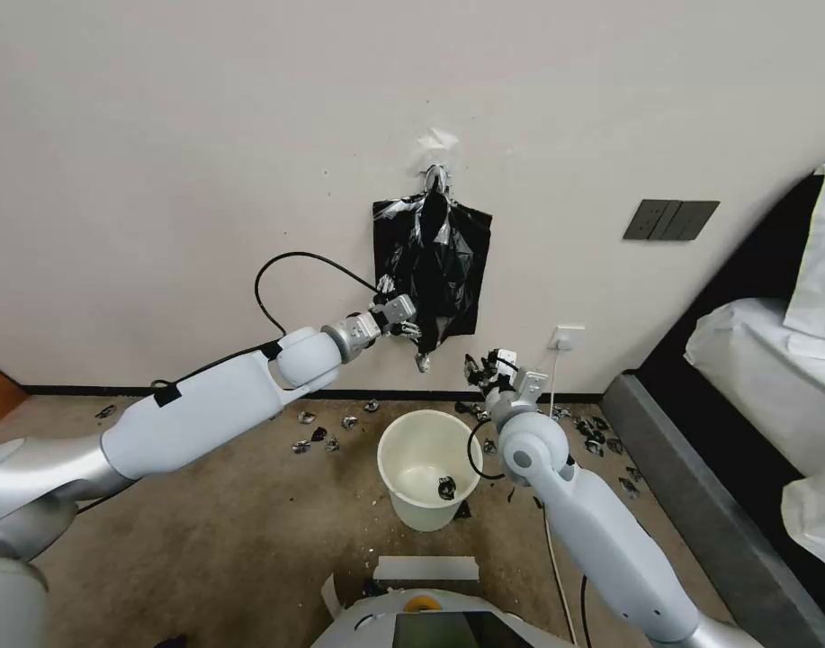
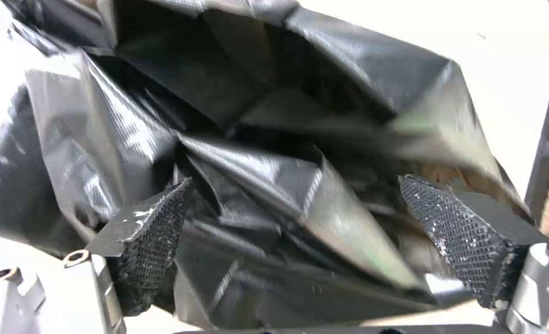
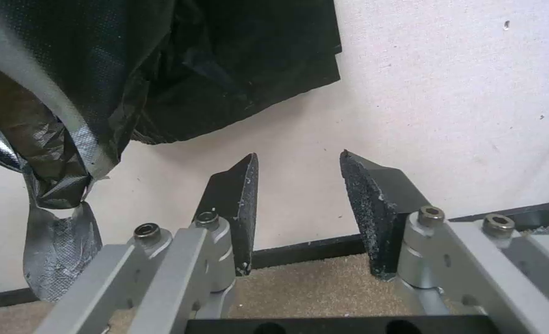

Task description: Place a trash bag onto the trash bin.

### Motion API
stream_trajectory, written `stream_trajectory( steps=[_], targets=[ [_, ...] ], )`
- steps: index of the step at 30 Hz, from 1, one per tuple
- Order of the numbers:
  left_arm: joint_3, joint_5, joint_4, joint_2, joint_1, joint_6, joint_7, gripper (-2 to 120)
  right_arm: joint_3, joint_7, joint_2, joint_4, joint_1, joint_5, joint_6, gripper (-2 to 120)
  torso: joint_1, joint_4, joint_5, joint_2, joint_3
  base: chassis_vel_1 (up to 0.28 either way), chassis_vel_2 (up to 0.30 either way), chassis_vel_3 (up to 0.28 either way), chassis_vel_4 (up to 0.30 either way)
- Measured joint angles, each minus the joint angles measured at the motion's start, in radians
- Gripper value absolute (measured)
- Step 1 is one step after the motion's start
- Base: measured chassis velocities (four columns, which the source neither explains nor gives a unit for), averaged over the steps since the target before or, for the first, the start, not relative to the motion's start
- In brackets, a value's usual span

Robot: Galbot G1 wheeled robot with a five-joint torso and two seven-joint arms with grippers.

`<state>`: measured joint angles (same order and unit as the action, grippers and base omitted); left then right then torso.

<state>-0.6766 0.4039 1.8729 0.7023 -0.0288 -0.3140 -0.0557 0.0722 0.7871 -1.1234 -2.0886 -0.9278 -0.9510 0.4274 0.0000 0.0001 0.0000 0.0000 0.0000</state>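
The trash bag [image 1: 427,236] hangs wrinkled and glossy in front of a flat black sheaf [image 1: 464,270] held by a silver clip [image 1: 437,177] on the wall. My left gripper [image 1: 410,329] is at its lower part; in the left wrist view the gripper [image 2: 294,181] stands open, with folds of the trash bag [image 2: 256,153] between its fingers. A twisted tail of the bag [image 3: 52,185] dangles below. My right gripper [image 1: 486,364] is low to the right, open [image 3: 299,155] and empty, facing the wall. The cream trash bin [image 1: 421,513] stands on the carpet below.
A small dark scrap [image 1: 446,488] lies inside the bin. Shiny litter [image 1: 318,441] is strewn along the skirting. A bed [image 1: 763,360] with a dark frame fills the right side. A switch plate [image 1: 670,219] and a socket [image 1: 569,337] are on the wall.
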Motion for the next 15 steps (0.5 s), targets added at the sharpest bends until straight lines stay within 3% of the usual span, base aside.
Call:
stream_trajectory(
  steps=[8,15],
  targets=[
    [-0.015,-0.013,0.016,0.012,0.012,-0.071,-0.027,88,0.004,0.000,-0.005,-0.001,-0.007,0.003,-0.002,36,0.000,-0.0001,0.0000,0.000,0.000,0.000,0.000,0.000,0.000],
    [-0.045,-0.027,0.034,0.057,0.051,-0.188,-0.113,85,0.019,-0.007,-0.006,-0.001,-0.014,0.003,-0.006,34,0.000,-0.0003,0.0001,0.000,0.000,0.000,0.000,0.000,0.000]
  ],
)
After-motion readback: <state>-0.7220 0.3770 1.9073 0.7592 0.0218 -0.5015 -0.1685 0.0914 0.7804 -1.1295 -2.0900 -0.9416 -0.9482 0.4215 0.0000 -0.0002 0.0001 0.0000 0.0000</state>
